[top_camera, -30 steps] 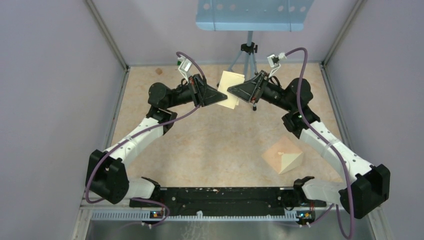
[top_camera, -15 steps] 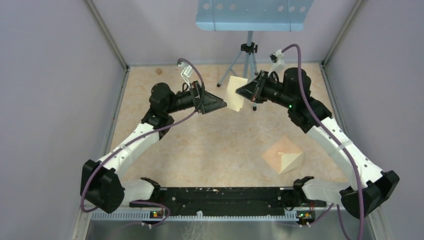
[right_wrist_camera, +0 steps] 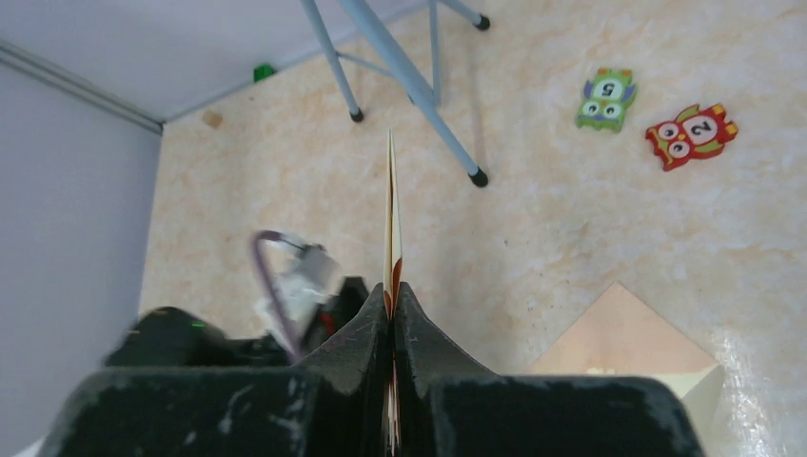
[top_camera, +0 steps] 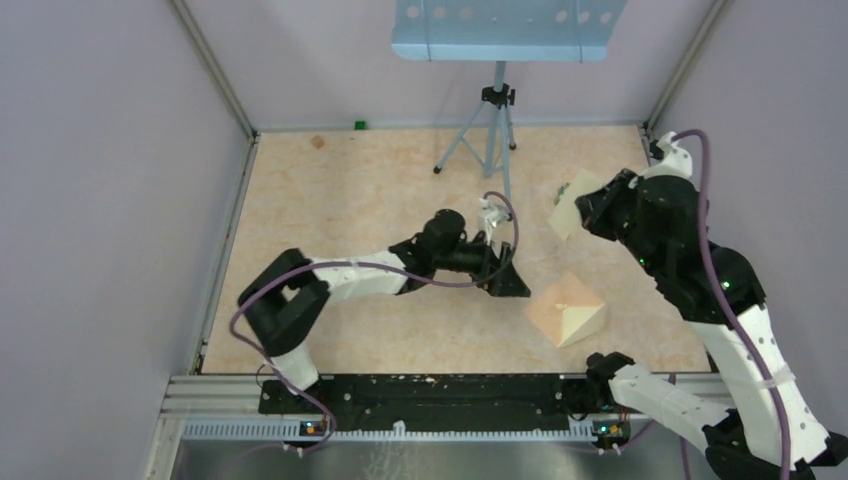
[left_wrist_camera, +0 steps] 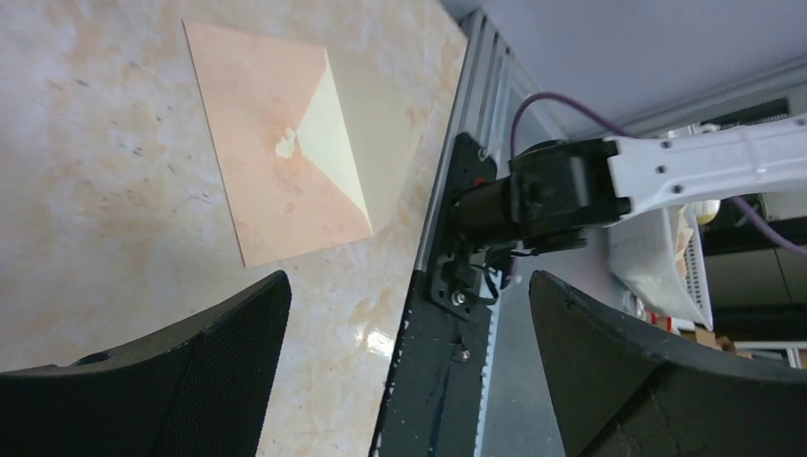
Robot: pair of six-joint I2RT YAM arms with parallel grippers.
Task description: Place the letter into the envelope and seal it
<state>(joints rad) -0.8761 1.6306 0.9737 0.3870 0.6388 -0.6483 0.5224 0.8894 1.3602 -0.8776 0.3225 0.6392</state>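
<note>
Letter (top_camera: 563,212) was held up clear of the table (top_camera: 350,210), pinched at one edge by the right gripper (right_wrist_camera: 392,297), whose jaws we saw pressed flat together on the sheet (from the right wrist it showed only as a thin upright line, edge-on). It was over the table's right side, beyond the envelope (top_camera: 566,311) and apart from it. We found the envelope flat on the surface, turned diagonally, its flap open with the paler inner face showing and one corner near the black rail (left_wrist_camera: 447,381) at the table's near edge. The left gripper (top_camera: 505,284) sat low just left of the envelope, not touching it, jaws spread wide with nothing between them. We saw bare tabletop to the left and centre. The tripod (top_camera: 488,130) stood at the far side, and two owl-shaped pieces (right_wrist_camera: 692,133) lay not far from its feet.
</note>
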